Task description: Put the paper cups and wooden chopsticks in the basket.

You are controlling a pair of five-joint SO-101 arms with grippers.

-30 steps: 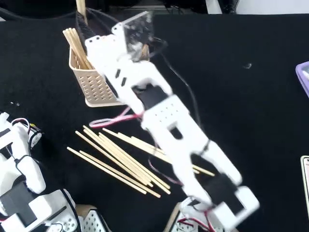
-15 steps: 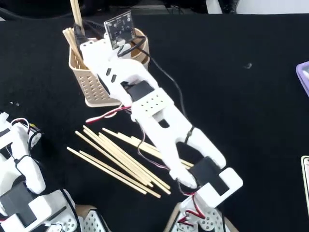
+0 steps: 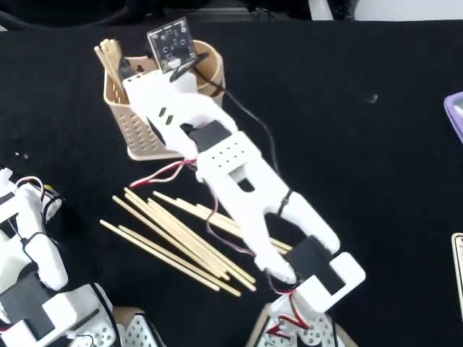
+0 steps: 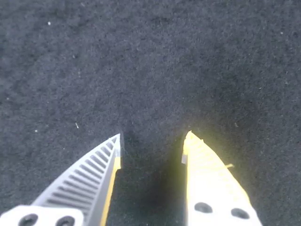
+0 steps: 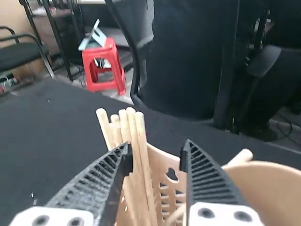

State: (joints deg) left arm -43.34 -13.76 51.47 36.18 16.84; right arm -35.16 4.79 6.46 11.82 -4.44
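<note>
1. My right claw (image 5: pixel 155 151) is open and grips nothing. It hangs right over the basket (image 5: pixel 163 175), with the basket's wall showing in the gap between my fingers.
2. A bunch of chopsticks (image 5: pixel 128 134) stands upright in the basket, just beside one of my right fingers (image 5: pixel 96 186).
3. A cup (image 5: pixel 265 186) sits in the basket on the other side of that claw, and another stick leans at its rim.
4. From the high view, my right arm (image 3: pixel 242 177) stretches from the near edge of the table (image 3: pixel 362 181) across to the basket (image 3: pixel 141 129) at the far left. The cup (image 3: pixel 213 63) is in it on one side and the chopsticks (image 3: pixel 110 59) on the other.
5. Loose chopsticks (image 3: pixel 173 242) lie fanned out on the table in front of the basket, apart from it. My right arm crosses over one end of them.
6. My left claw (image 4: pixel 153 139) is open and empty, pointing down at bare black cloth.
7. My left arm (image 3: pixel 32 278) is folded at the near left corner, well apart from the basket and beside the loose chopsticks.
8. A purple thing (image 3: pixel 454 116) shows at the table's right edge.
</note>
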